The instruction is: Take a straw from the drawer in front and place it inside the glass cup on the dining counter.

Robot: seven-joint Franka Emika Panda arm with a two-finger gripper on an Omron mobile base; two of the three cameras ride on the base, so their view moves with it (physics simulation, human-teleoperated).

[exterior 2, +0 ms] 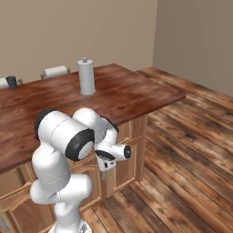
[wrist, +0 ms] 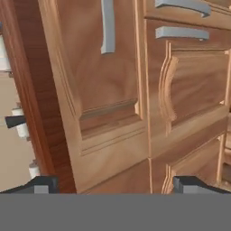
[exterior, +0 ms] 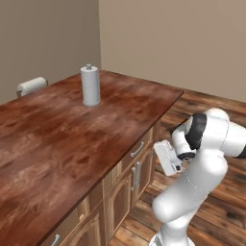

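A white robot arm holds its two-finger hand (wrist: 115, 184) spread wide and empty, close against the light wood cabinet front below the large dining counter (exterior: 57, 144) with its glossy reddish-brown wood-grain top. Seen along the hand, a drawer front and arched-panel cabinet doors (wrist: 108, 103) fill the space ahead, the doors' silver bar handles (wrist: 107, 27) near the top of the frame, with the drawer front's handle (wrist: 182, 6) to the left of them.

The wide, shallow wooden drawer (exterior 2: 125, 131) under the counter's edge looks shut, so the thin red straw, presumably inside it, is out of sight. The small dark grey tumbler (exterior 2: 12, 82) stands at the far left of the counter top, well apart from the tall white-grey paper towel roll (exterior 2: 86, 76) near the counter's middle.

The work appears to be at its first step: reaching the drawer. The next move calls for lifting the hand from the door panels up to the drawer's bar handle, closing on it squarely, and pulling straight out.
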